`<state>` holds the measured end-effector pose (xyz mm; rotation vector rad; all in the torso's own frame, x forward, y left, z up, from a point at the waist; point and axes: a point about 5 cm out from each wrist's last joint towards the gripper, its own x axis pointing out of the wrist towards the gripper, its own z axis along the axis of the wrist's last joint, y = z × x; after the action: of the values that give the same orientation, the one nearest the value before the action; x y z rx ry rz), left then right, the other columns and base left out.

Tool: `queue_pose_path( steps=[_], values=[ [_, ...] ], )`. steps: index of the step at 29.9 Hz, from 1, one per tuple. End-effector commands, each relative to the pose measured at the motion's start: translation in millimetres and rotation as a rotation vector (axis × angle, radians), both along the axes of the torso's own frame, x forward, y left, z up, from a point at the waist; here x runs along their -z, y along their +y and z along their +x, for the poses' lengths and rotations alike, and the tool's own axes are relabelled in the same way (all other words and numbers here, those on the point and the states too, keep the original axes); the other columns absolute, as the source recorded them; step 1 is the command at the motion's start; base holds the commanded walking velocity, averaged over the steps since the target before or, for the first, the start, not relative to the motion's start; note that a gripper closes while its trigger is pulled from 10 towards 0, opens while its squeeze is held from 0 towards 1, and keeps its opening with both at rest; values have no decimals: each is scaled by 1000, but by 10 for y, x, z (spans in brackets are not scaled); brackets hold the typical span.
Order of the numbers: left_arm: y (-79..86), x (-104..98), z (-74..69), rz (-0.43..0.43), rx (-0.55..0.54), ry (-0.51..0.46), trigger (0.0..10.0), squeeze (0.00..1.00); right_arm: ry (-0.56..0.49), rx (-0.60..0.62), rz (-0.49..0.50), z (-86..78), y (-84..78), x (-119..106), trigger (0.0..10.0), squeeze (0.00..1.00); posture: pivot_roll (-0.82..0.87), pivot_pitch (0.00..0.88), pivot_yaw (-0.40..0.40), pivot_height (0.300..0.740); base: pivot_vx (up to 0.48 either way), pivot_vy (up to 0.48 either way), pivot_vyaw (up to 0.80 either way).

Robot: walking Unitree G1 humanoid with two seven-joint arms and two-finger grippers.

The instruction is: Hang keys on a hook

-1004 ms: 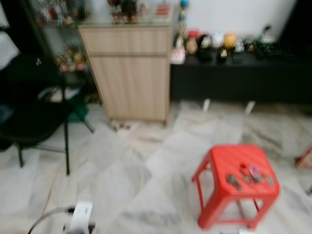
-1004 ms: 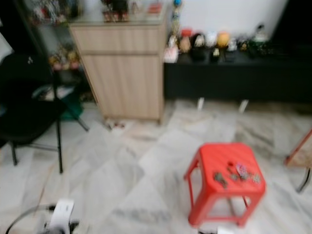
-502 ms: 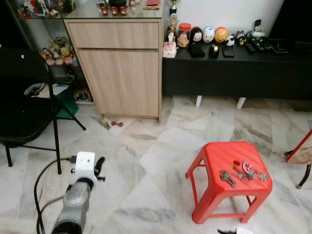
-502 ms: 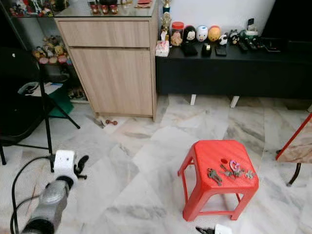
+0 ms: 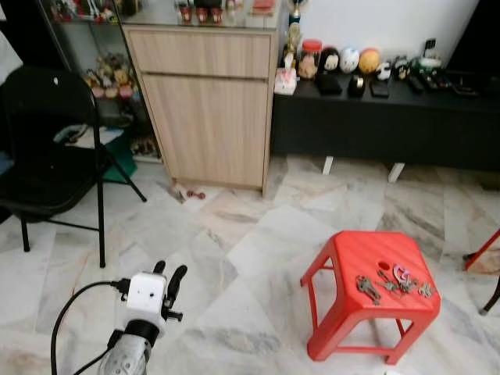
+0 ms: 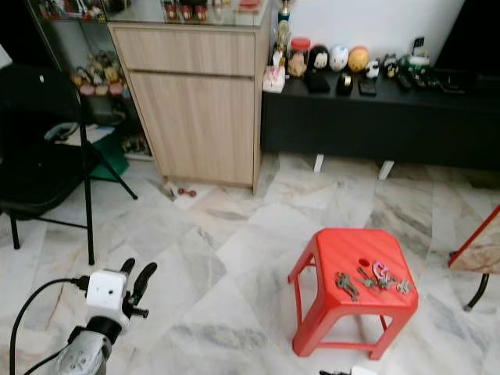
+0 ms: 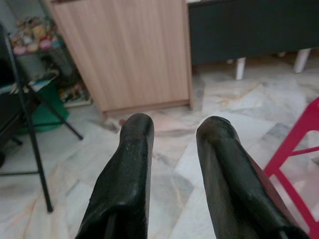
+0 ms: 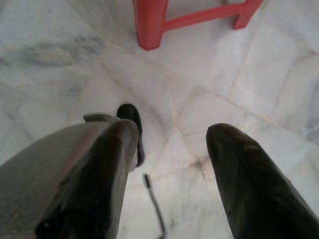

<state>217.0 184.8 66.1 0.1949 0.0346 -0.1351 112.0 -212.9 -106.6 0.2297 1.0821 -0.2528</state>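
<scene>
A bunch of keys (image 5: 393, 281) with a pink tag lies on top of a red plastic stool (image 5: 355, 250) at the lower right of the marble floor. My left gripper (image 5: 169, 276) is raised low at the left, well apart from the stool. In the left wrist view this gripper (image 7: 174, 130) is open, with nothing between its black fingers (image 7: 134, 149). The stool's leg (image 7: 294, 149) shows beside it there. My right gripper (image 8: 172, 134) hangs open over the floor near the stool's feet (image 8: 149, 22), also holding nothing.
A light wooden cabinet (image 5: 207, 101) stands at the back. Beside it is a low black console (image 5: 383, 125) carrying several figurines. A black folding chair (image 5: 47, 156) is at the left. A red-framed object (image 5: 480, 250) is at the right edge. Open marble floor lies between.
The camera has moved and the blur has cleared. My left arm rose into view, then dropped slightly. The keys stay on the stool.
</scene>
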Motion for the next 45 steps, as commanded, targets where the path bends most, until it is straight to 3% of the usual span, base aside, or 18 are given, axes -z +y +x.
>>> queue_pose_path(
  steps=[1, 6, 7, 9, 11, 12, 14, 15, 16, 18, 21, 26, 29, 45],
  values=[
    [27, 52, 13, 21, 2, 43, 10000, 0, -3, 6, -3, -13, -25, -2, 10000, 0, 78, 0, -53, 740, 0, 0, 0],
    [150, 179, 115, 8, -69, 86, 10000, 0, -4, 10, 1, -13, -16, 0, 10000, 0, 75, 0, -54, 740, 0, 0, 0],
    [322, 444, 224, -7, -165, 214, 10000, 0, -6, 6, 8, -6, 4, 1, 10000, 0, 77, 0, -55, 740, 0, 0, 0],
    [446, 725, 256, 14, -204, 382, 10000, 0, -9, -6, 13, 4, 26, 2, 10000, 0, 70, 0, -51, 740, 0, 0, 0],
    [457, 768, 245, 12, -202, 415, 10000, 0, -10, -7, 14, 6, 31, 2, 10000, 0, 68, 0, -47, 740, 0, 0, 0],
    [474, 812, 229, 5, -207, 451, 10000, 0, -13, -5, 15, 10, 39, 2, 10000, 0, 56, 0, -36, 740, 0, 0, 0],
    [444, 1055, 95, 109, -169, 641, 10000, 0, -25, 15, 21, 23, 49, -1, 10000, 0, 57, 0, -30, 740, 0, 0, 0],
    [444, 1055, 95, 109, -169, 641, 10000, 0, -25, 15, 21, 23, 49, -1, 10000, 0, 57, 0, -30, 740, 0, 0, 0],
    [418, 1199, -44, 157, -142, 745, 10000, 0, -27, 21, 22, 29, 56, -2, 10000, 0, 56, 0, -28, 740, 0, 0, 0],
    [392, 1304, -189, 205, -105, 827, 10000, 0, -22, 25, 21, 27, 65, 2, 10000, 0, 30, 0, -19, 740, 0, 0, 0],
    [387, 1326, -223, 218, -95, 843, 10000, 0, -20, 25, 21, 26, 68, 3, 10000, 0, 30, 0, -19, 740, 0, 0, 0],
    [400, 1420, -364, 122, -205, 905, 10000, 0, -12, 18, 16, 20, 64, 5, 10000, 0, 43, 0, -33, 740, 0, 0, 0],
    [393, 1460, -416, 135, -208, 938, 10000, 0, -6, 5, 13, 19, 60, 5, 10000, 0, 50, 0, -38, 740, 0, 0, 0],
    [376, 1486, -429, 66, -257, 956, 10000, 0, -7, -25, 14, 50, 59, -3, 10000, 0, 25, 0, -39, 740, 0, 0, -167]
  ],
)
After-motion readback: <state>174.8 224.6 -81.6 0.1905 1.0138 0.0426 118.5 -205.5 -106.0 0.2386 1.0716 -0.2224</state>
